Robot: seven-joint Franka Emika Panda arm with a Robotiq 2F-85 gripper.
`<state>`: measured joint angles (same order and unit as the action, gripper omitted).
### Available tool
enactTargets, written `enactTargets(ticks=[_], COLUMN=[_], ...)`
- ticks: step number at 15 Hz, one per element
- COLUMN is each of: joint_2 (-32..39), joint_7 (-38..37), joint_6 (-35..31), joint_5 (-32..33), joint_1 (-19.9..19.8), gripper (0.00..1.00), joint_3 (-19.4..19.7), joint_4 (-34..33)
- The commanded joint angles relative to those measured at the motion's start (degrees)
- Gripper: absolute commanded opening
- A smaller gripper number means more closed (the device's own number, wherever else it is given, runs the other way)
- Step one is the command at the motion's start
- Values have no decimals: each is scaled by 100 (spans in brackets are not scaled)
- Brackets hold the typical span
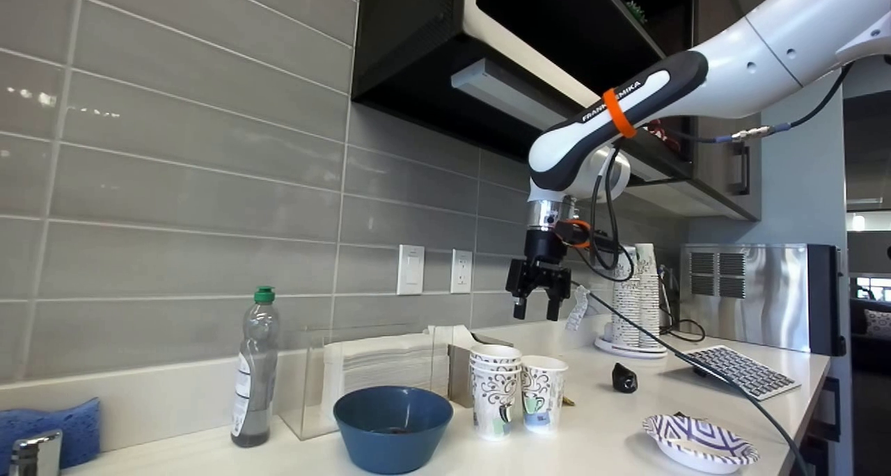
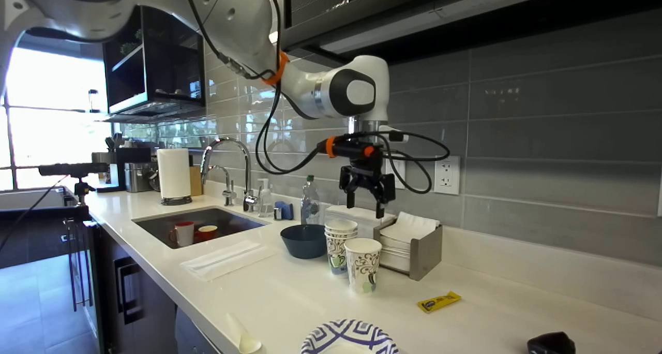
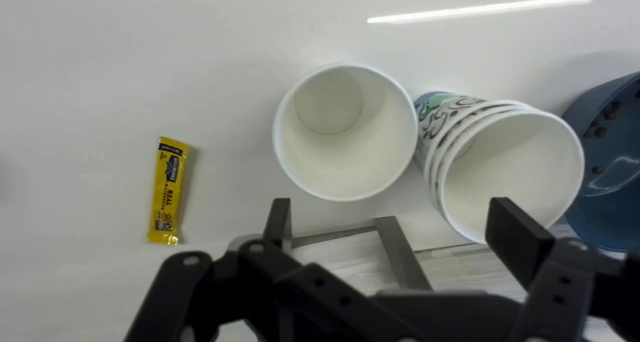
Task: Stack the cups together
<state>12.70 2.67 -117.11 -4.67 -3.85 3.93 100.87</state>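
Note:
A stack of nested white paper cups with speckled print stands upright on the counter in both exterior views [image 1: 496,399] [image 2: 337,250]; its several rims show in the wrist view [image 3: 510,167]. A single upright cup [image 1: 543,396] [image 2: 363,266] stands close beside the stack, and its empty inside shows in the wrist view [image 3: 345,132]. My gripper [image 1: 537,310] [image 2: 365,206] is open and empty, pointing down above the cups. In the wrist view, its fingers [image 3: 390,217] are apart, one below the single cup and one overlapping the stack's rim.
A blue bowl [image 1: 393,434] stands beside the stack. A napkin holder [image 2: 428,255] is behind the cups, and a green-capped bottle [image 1: 255,371] is by the wall. A yellow packet [image 2: 438,302], a patterned paper plate [image 1: 699,441] and a black object [image 1: 624,378] lie on the counter.

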Motion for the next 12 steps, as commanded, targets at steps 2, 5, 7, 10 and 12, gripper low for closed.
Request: enactTargets(ticks=[2, 5, 7, 10, 12], joint_2=[-227, -77, -108, -117, -151], joint_7=[99, 197, 286, 377, 402], joint_6=[-532, -773, -975, -1145, -1234], joint_5=[167, 167, 123, 113, 122], joint_1=[-104, -133, -167, -191, -210], gripper=[100, 100, 100, 100, 100], joint_3=[58, 62, 64, 63, 78], joint_4=[629, 703, 866, 1028, 1161])
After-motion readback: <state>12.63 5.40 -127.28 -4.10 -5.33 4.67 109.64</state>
